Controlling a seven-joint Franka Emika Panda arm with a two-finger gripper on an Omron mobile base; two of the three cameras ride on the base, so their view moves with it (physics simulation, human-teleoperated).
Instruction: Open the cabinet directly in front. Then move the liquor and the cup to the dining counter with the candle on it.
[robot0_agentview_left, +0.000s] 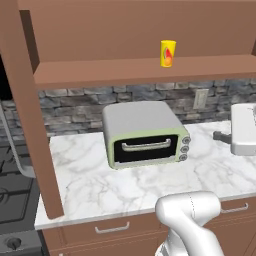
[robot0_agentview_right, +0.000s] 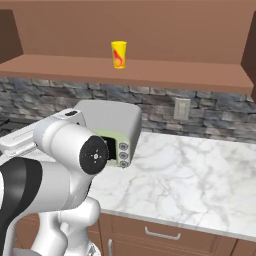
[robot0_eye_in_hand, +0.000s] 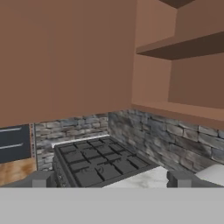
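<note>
the gripper (robot0_eye_in_hand: 109, 179) stands wide open with nothing between its two dark finger tips, pointing past the cabinet's (robot0_eye_in_hand: 175, 48) open left door toward a black gas stove (robot0_eye_in_hand: 98, 162) set against a grey stone backsplash (robot0_eye_in_hand: 166, 140). in the base views the cabinet stands open, and the yellow cup (robot0_agentview_left: 168, 53) with its red-orange mark sits upright on the bottom shelf, apart from the arm. below it, a grey-and-green toaster oven (robot0_agentview_left: 145, 135) rests on the white marble counter (robot0_agentview_left: 100, 185), with brown drawers (robot0_agentview_left: 112, 229) under the near edge.
</note>
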